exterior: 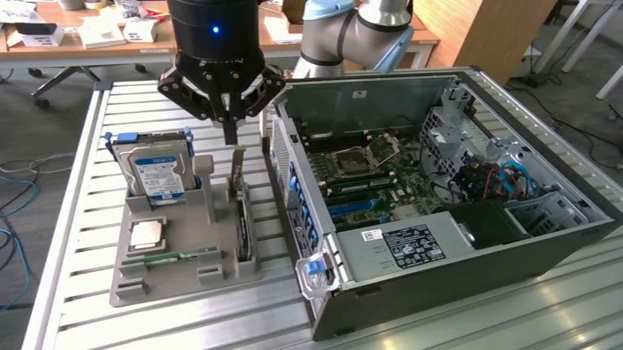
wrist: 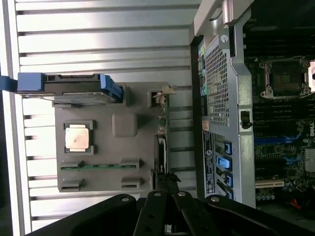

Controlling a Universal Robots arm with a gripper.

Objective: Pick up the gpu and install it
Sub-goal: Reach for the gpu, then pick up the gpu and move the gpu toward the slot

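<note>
The gpu (exterior: 241, 211) stands on edge in the slot along the side of the grey holder (exterior: 185, 273) nearest the computer case, its silvery bracket end pointing up. In the wrist view the gpu (wrist: 161, 147) shows edge-on as a thin dark strip along the holder (wrist: 125, 152). My gripper (exterior: 230, 135) hangs well above the card, fingers shut together with nothing between them. From the wrist, the gripper (wrist: 168, 181) has its tips meeting over the card's near end.
The holder also carries a blue-labelled hard drive (exterior: 156, 171), a CPU (exterior: 148, 233) and a green RAM stick (exterior: 180, 257). The open computer case (exterior: 545, 219) lies at the exterior view's right, motherboard (exterior: 365, 171) exposed, close beside the holder.
</note>
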